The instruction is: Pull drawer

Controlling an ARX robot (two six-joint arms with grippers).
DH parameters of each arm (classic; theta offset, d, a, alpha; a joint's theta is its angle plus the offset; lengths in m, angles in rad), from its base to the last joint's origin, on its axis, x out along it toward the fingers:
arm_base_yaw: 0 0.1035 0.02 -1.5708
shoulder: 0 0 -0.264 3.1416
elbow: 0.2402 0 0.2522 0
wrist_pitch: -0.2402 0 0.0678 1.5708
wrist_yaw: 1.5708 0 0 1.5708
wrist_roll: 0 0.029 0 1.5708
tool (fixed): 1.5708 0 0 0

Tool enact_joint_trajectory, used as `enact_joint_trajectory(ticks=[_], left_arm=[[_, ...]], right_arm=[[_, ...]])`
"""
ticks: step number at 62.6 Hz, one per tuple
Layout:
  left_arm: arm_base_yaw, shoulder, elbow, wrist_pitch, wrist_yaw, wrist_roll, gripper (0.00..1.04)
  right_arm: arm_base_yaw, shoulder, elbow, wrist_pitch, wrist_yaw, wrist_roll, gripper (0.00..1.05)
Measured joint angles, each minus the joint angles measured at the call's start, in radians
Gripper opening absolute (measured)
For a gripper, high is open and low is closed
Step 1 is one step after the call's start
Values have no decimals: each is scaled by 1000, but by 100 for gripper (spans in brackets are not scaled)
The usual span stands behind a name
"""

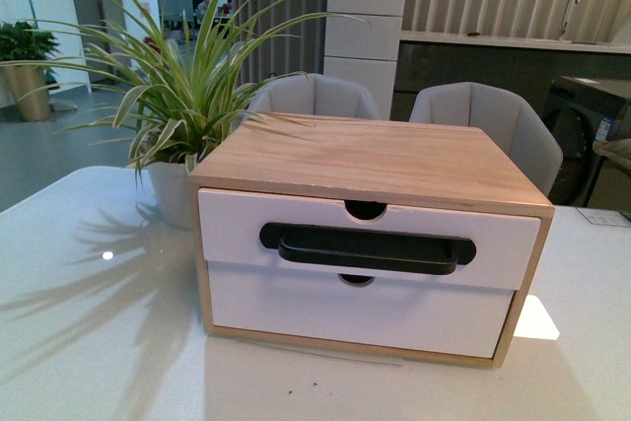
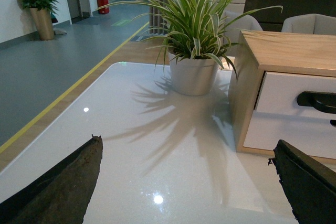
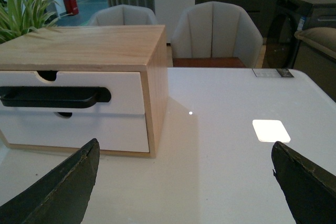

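A wooden cabinet (image 1: 375,160) stands on the white table. Its upper drawer (image 1: 296,224) has a white front, a long black bar handle (image 1: 367,246) in a black oval recess, and a half-round notch (image 1: 366,209) in its top edge. It looks pushed in or out only slightly. Under it sits a plain white drawer front (image 1: 360,311). Neither arm shows in the front view. My left gripper (image 2: 186,153) is open over bare table, left of the cabinet (image 2: 278,51). My right gripper (image 3: 185,156) is open, off the cabinet's right corner, with the drawer (image 3: 123,85) and handle (image 3: 52,97) ahead.
A potted spider plant (image 1: 177,105) stands at the cabinet's back left, its leaves reaching over the top. Two grey chairs (image 1: 488,120) sit behind the table. White table surface (image 1: 99,342) spreads in front and to both sides. A small card (image 3: 273,73) lies at the far right.
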Motion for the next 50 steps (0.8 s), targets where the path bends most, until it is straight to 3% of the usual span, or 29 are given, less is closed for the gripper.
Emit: enact_joint_trajectory(ticks=[21, 25, 28, 40, 50], left_arm=[[0, 0, 0, 0, 0, 0, 97], [-51, 63, 23, -60, -157, -23, 97], [-79, 135, 37, -37, -181, -32, 97], [-190, 544, 162, 254, -41, 76, 97], [-238, 873, 303, 325, 132, 253, 97]], right_arm=[[0, 3, 1, -4, -1, 2, 96], [-4, 99, 36, -95, -23, 70, 96], [-16, 194, 53, -76, -39, 90, 96], [-16, 598, 236, 33, -150, 5, 96], [52, 856, 377, -9, -174, -167, 96]])
